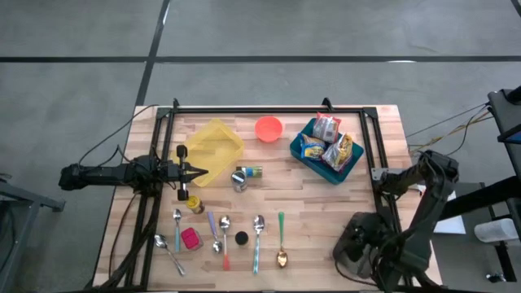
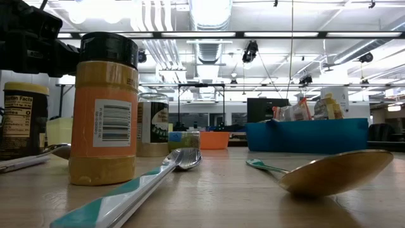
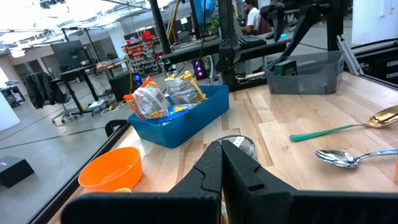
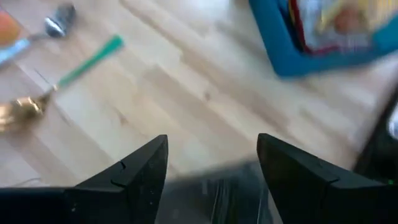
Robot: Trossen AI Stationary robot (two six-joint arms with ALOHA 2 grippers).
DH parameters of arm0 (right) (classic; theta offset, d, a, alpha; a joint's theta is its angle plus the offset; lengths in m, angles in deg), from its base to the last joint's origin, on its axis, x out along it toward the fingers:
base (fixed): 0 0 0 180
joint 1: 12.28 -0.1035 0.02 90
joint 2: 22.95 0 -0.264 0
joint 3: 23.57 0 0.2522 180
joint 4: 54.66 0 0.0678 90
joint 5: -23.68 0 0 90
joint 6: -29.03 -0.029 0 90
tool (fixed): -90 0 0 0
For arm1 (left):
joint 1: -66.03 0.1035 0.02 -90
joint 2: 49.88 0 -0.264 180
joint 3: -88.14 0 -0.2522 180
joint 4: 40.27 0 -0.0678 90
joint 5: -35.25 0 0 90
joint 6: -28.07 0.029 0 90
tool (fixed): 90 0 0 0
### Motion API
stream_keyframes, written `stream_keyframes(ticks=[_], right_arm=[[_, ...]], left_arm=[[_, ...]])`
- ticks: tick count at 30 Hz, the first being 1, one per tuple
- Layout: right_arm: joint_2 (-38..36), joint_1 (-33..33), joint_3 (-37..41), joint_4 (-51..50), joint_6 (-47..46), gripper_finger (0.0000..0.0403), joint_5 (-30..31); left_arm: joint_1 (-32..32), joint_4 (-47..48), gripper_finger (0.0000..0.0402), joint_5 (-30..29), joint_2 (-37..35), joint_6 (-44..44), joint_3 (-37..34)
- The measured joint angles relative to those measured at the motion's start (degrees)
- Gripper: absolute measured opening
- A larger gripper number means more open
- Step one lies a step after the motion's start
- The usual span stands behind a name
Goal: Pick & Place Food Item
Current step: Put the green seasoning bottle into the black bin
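Observation:
Several snack packets (image 1: 328, 140) lie in a blue bin (image 1: 308, 157) at the table's far right; they also show in the left wrist view (image 3: 163, 96). Left of the bin stand an orange bowl (image 1: 269, 128) and a yellow container (image 1: 213, 149). My left gripper (image 1: 199, 172) is shut and points level toward the table's middle from the left side, just short of a small jar (image 1: 244, 175) that lies on its side. My right gripper (image 4: 211, 146) is open and empty. It hangs over the near right corner (image 1: 356, 238), tilted down toward bare wood near the bin (image 4: 323, 43).
Several spoons (image 1: 259, 228) lie in a row near the front edge, among them a gold one with a green handle (image 1: 281, 240). A yellow spice bottle (image 1: 194, 203), a pink block (image 1: 190, 238) and a spice bottle with a black lid (image 1: 242, 238) are close by. A black frame (image 1: 269, 110) borders the table.

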Motion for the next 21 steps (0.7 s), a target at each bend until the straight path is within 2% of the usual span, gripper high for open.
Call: stream_keyframes(ticks=[5,9,21], right_arm=[[-2.9,4.4,2.5,0.0,8.7,0.0241,8.3],[-4.7,8.8,2.8,1.9,20.0,0.0241,13.5],[-13.1,25.3,2.9,26.0,68.8,0.0241,13.2]], left_arm=[[0.0,0.0,0.0,0.0,0.0,0.0,0.0],[0.0,0.0,0.0,0.0,0.0,0.0,0.0],[0.0,0.0,0.0,0.0,0.0,0.0,0.0]])
